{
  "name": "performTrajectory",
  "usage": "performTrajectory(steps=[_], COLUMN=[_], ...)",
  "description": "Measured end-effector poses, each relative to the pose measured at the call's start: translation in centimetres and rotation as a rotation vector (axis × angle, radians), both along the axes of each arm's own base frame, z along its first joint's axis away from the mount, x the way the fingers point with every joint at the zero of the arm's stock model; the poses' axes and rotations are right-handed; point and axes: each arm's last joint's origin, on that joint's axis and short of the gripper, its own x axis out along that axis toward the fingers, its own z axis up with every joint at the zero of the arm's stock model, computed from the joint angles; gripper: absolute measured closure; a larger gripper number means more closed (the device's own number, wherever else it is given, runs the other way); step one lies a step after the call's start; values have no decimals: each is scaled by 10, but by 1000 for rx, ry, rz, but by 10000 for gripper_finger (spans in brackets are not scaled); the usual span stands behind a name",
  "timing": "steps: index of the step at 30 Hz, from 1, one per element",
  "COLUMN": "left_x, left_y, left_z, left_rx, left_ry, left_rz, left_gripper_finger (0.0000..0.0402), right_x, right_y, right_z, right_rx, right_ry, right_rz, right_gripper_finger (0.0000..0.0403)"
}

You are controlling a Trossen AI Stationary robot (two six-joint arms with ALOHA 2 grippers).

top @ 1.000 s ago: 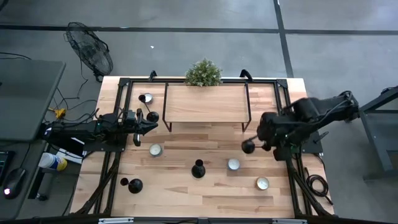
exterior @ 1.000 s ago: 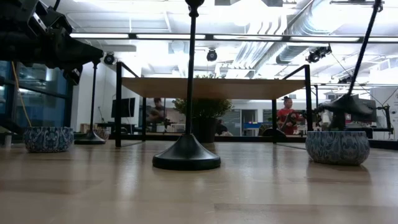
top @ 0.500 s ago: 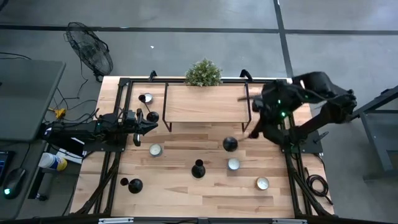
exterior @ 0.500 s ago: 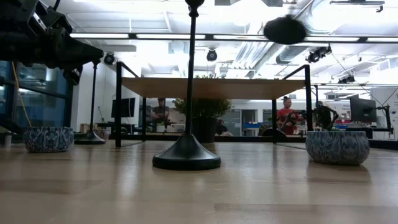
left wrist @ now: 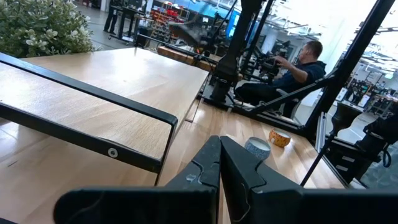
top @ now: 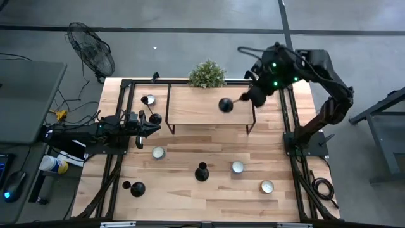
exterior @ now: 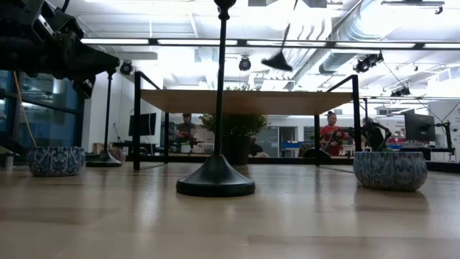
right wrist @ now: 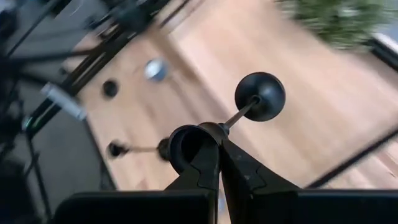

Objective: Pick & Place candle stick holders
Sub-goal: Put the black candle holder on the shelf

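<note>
My right gripper [top: 252, 97] is shut on a black candle stick holder [top: 225, 105] and hangs high over the right part of the raised wooden shelf [top: 196, 111]. A second holder [top: 201, 172] stands on its round base mid-table. A third [top: 137, 189] is near the left front, and a fourth [top: 154, 118] is close by my left gripper [top: 155, 126]. That gripper waits shut and level at the table's left [left wrist: 219, 155]. My right gripper pinches the holder at its cup end [right wrist: 188, 145], where the thin stem [right wrist: 239, 114] meets the cup, between its two fingers. The fingers slant down from the table's right. The holder sticks out past the fingertips, tilted, its round base [exterior: 277, 63] lowest and clear of the shelf.
Small patterned bowls sit on the table [top: 158, 152] [top: 237, 167] [top: 266, 186], and another [top: 149, 100] at the far left. A potted plant [top: 206, 75] stands behind the shelf. The shelf's black frame [top: 251, 114] stands below the right gripper. People sit in the room beyond.
My right gripper has risen and swung from above the table's right side toward the far edge and a little left, rolling as it went. The held holder has gone with it, from low beside the shelf to high above the shelf top.
</note>
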Motion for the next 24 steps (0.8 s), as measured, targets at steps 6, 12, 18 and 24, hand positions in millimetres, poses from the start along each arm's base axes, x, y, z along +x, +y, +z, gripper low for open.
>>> performTrajectory(steps=[6, 12, 18, 24], left_x=[0, 0, 0, 0], left_y=[0, 0, 0, 0], left_z=[0, 0, 0, 0], left_rx=[0, 0, 0, 0], left_ry=[0, -1, 0, 0], left_rz=[0, 0, 0, 0], left_gripper_finger=[400, 400, 400, 400], right_x=[-8, -15, -18, -21], right_y=[-30, -58, -71, -81], right_z=[-9, -21, -25, -27], right_rx=[46, 111, 139, 156], right_ry=[34, 68, 78, 79], right_rz=[-171, -293, -351, -388], right_gripper_finger=[402, 402, 403, 403])
